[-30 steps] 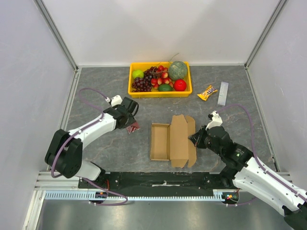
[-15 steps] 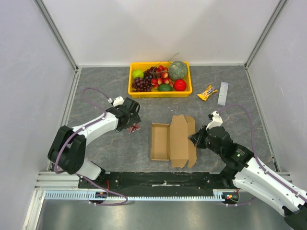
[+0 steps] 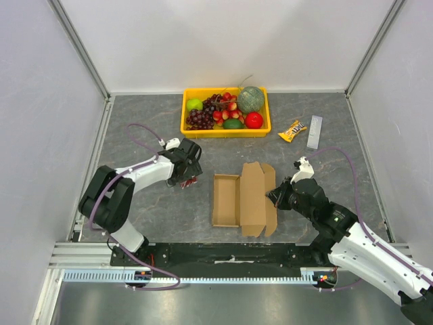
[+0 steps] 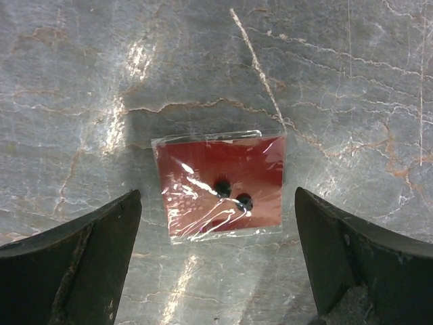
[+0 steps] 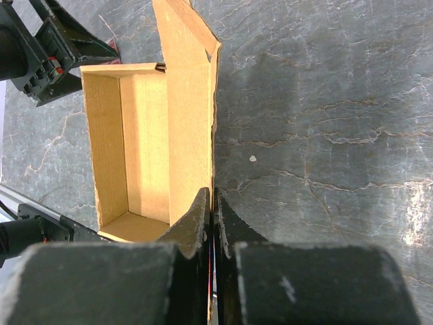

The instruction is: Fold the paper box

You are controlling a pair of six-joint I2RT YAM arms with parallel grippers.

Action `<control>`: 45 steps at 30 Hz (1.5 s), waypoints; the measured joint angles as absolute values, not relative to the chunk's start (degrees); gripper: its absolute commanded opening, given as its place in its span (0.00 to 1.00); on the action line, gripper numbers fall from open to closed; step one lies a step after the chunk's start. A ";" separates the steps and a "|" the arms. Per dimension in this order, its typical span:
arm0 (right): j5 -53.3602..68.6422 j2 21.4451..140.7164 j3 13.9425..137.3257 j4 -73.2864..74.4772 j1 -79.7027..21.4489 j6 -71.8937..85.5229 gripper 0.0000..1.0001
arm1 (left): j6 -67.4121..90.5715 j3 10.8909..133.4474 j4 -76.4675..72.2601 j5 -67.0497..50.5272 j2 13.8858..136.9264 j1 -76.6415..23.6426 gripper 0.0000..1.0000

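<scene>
The paper box (image 3: 242, 198) lies in the middle of the table, its brown tray part open upward and its lid panel spread to the right. My right gripper (image 3: 275, 197) is shut on the outer edge of that lid; in the right wrist view the fingertips (image 5: 203, 206) pinch the cardboard edge of the paper box (image 5: 145, 135). My left gripper (image 3: 187, 175) hovers left of the box, open. In the left wrist view it (image 4: 216, 195) straddles a small dark-red packet (image 4: 220, 184) lying flat on the table, touching neither finger.
A yellow tray (image 3: 187, 128) of fruit stands at the back centre. A yellow snack packet (image 3: 292, 131) and a white strip (image 3: 314, 132) lie at the back right. White walls close in the left, right and far sides.
My left gripper has opened wide and come down over the dark-red packet. The right gripper and the box have not moved.
</scene>
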State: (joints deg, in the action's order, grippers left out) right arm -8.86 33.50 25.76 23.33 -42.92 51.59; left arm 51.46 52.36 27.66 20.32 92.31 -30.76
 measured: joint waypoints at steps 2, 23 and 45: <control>-8.86 33.50 25.76 23.35 -42.92 51.57 0.04 | 51.46 52.99 27.70 20.34 93.41 -30.76 1.00; -8.86 33.41 25.76 23.77 -42.92 51.37 0.04 | 51.40 57.89 30.33 24.03 98.89 -32.73 0.82; -8.86 33.43 25.76 24.10 -42.92 51.33 0.04 | 51.35 58.26 29.71 25.39 99.35 -33.63 0.59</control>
